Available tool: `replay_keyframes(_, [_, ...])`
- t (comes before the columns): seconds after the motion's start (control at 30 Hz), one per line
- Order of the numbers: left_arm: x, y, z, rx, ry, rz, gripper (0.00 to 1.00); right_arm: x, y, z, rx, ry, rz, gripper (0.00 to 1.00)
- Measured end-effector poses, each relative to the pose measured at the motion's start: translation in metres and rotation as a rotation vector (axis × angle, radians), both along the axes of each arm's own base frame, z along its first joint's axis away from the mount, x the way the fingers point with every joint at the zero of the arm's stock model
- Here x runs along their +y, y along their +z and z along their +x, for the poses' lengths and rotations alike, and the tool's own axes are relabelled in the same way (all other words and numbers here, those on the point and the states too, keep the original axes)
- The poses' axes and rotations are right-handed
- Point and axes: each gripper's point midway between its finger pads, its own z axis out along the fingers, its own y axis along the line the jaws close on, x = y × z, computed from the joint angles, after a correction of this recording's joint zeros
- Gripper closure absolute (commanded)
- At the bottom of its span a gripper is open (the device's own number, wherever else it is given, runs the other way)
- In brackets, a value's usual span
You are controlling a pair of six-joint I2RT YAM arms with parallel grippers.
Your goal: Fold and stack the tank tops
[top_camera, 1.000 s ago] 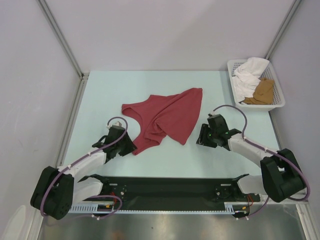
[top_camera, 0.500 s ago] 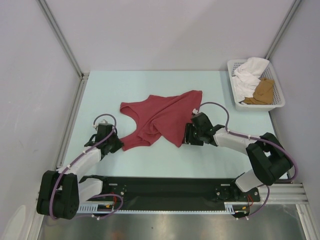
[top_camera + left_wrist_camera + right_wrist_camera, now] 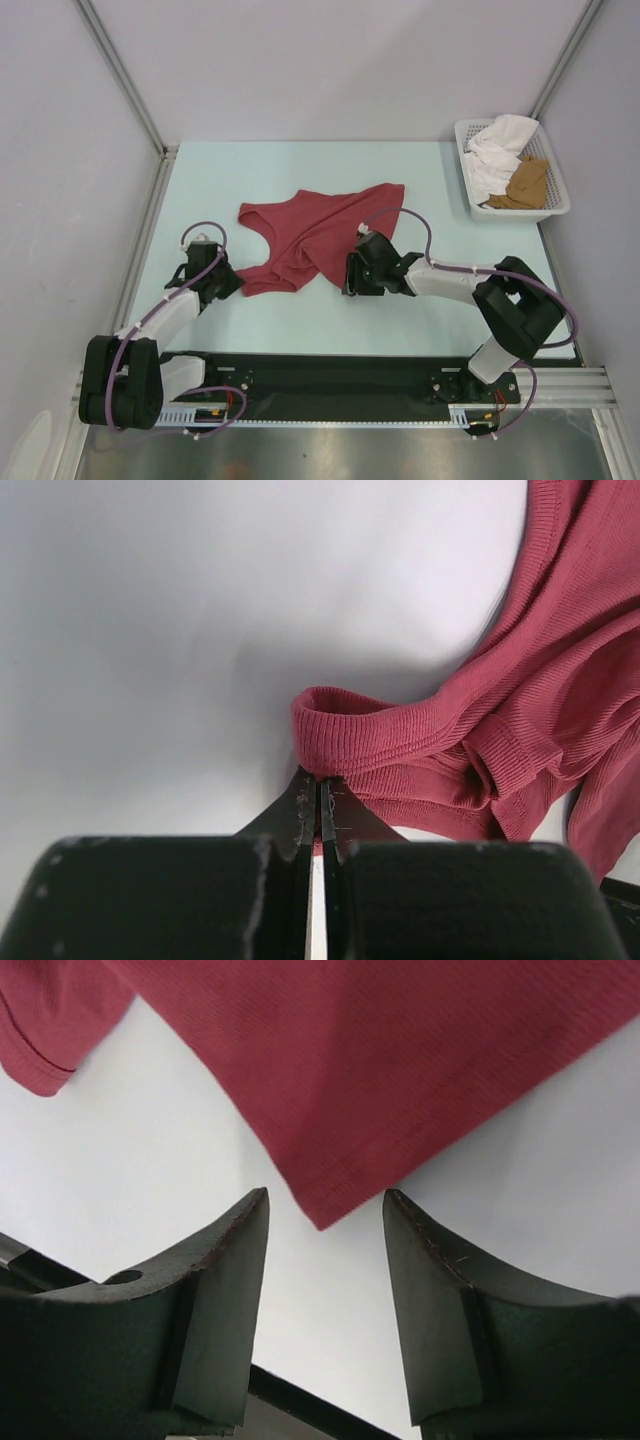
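A dark red tank top [image 3: 322, 232] lies crumpled in the middle of the table. My left gripper [image 3: 233, 284] is at its lower left end, shut on a rolled ribbed edge [image 3: 345, 735] of the cloth, as the left wrist view [image 3: 320, 782] shows. At the top's lower right corner my right gripper [image 3: 351, 276] stands open; that pointed corner [image 3: 322, 1218] lies just ahead of the gap between its fingers [image 3: 325, 1205], untouched. A tan-brown tank top [image 3: 526, 183] lies bunched in the basket at the back right.
The white mesh basket [image 3: 556, 208] stands at the table's back right corner and also holds a white cloth [image 3: 498, 150]. The black rail of the arm bases [image 3: 330, 378] runs along the near edge. Upright frame posts stand at both back corners.
My left gripper has shut on the red top's edge and drawn it left. My right arm has swung left to the top's lower right corner, jaws still open.
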Motion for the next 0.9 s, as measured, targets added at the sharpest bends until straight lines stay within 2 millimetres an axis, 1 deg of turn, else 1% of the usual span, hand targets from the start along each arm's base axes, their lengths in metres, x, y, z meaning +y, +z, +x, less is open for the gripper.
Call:
replay_keyframes(0.07, [0.0,0.001,0.001,-0.007,-0.001,-0.002,1.0,0.007,0.0,-0.001,-0.002,0.009,0.004,0.52])
replay_keyframes(0.13, [-0.001,0.001,0.002,-0.011,-0.001,-0.004,1.0,0.013,-0.002,0.0,-0.005,0.009,-0.003,0.64])
replay_keyframes(0.17, [-0.001,0.002,0.003,-0.012,-0.002,-0.003,1.0,0.014,-0.003,0.002,-0.005,0.003,-0.008,0.71])
replay_keyframes(0.2, [-0.001,0.001,0.003,-0.012,-0.002,-0.003,1.0,0.016,-0.004,0.004,-0.006,0.0,-0.013,0.87])
replay_keyframes(0.23, [-0.001,0.001,0.003,-0.012,-0.002,-0.003,1.0,0.017,-0.006,0.007,-0.013,-0.003,-0.025,0.97])
replay_keyframes(0.27, [-0.001,0.0,0.003,-0.011,-0.002,-0.003,1.0,0.017,-0.008,0.008,-0.011,-0.01,-0.033,1.0])
replay_keyframes(0.33, [0.0,-0.001,0.004,-0.006,-0.001,-0.003,1.0,0.016,-0.008,0.011,-0.014,-0.022,-0.044,1.0])
replay_keyframes(0.47, [0.003,-0.004,0.004,0.005,0.011,-0.002,1.0,0.011,-0.009,0.012,-0.019,-0.033,-0.042,1.0])
replay_keyframes(0.53, [0.006,-0.004,0.005,0.006,0.019,-0.001,1.0,-0.006,-0.008,0.01,-0.024,-0.061,-0.035,1.0])
replay_keyframes(0.63, [0.011,-0.001,0.009,0.0,0.034,-0.011,1.0,-0.048,-0.008,0.004,-0.013,-0.135,-0.051,1.0])
replay_keyframes(0.73, [0.018,0.008,0.019,-0.023,0.06,-0.019,1.0,-0.092,-0.005,-0.004,-0.006,-0.219,-0.075,1.0])
replay_keyframes(0.77, [0.021,0.011,0.023,-0.031,0.071,-0.021,1.0,-0.104,-0.004,-0.006,-0.005,-0.244,-0.079,1.0])
replay_keyframes(0.9, [0.033,0.02,0.034,-0.049,0.111,-0.032,1.0,-0.142,0.003,-0.009,-0.007,-0.33,-0.087,1.0])
